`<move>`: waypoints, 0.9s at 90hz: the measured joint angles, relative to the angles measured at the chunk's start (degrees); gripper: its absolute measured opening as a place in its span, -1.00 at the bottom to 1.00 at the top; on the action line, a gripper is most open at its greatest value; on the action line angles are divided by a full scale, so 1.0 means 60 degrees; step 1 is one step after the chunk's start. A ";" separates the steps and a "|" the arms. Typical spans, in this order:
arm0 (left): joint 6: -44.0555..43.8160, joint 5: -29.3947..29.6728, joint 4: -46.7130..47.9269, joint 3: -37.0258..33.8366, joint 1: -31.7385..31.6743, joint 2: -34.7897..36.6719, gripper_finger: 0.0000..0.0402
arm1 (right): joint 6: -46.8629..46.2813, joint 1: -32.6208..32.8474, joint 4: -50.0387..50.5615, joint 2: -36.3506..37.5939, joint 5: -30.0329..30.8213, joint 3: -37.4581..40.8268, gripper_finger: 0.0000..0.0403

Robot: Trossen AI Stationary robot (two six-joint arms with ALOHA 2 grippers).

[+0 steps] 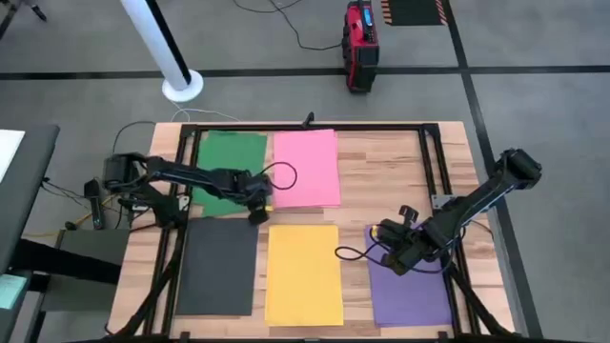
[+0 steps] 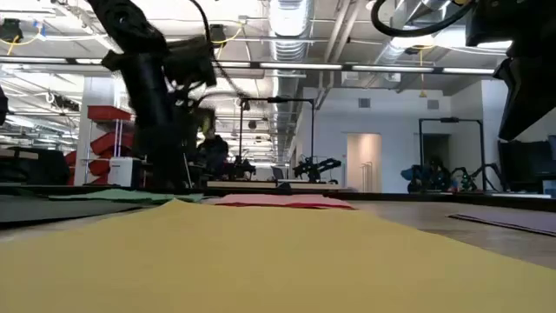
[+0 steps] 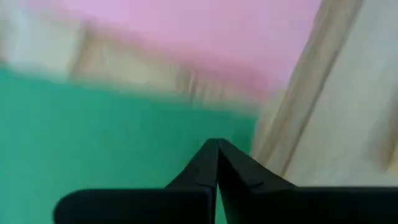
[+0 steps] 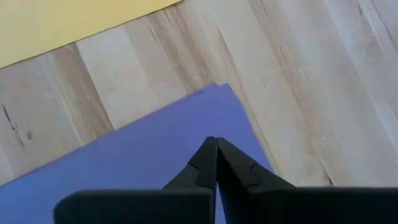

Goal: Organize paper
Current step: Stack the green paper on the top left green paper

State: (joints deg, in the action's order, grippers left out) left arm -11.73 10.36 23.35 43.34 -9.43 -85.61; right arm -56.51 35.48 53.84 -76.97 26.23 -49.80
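Five sheets spread on the pale wooden table. Green sheet at ten o'clock, pink sheet just beside it at twelve. Dark grey sheet at eight o'clock, yellow sheet at six, purple sheet at four. Left gripper over the green sheet's near corner by the pink edge, fingers pressed together, pinching nothing. Right gripper above the purple sheet's far corner, fingers likewise pressed tight, empty.

A robotics lab: open ceiling ducts, other robot rigs on benches behind.
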 joint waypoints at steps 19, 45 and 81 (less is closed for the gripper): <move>0.0387 -0.0091 -0.0947 0.0017 -0.0019 -0.0358 -1.00 | 0.0000 0.0000 -0.0011 0.0000 -0.0002 0.0000 -1.00; 0.0594 -0.0184 -0.1039 0.0054 -0.0244 -0.1354 -1.00 | -0.0007 0.0000 -0.0011 0.0001 -0.0045 0.0000 -1.00; 0.0172 0.0257 0.1552 -0.0071 -0.0035 -0.0086 -1.00 | -0.0004 0.0000 0.0015 0.0000 -0.0075 0.0000 -1.00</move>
State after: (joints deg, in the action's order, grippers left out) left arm -10.69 11.90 32.66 42.91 -9.64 -86.13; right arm -56.53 35.48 53.93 -76.97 25.78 -49.80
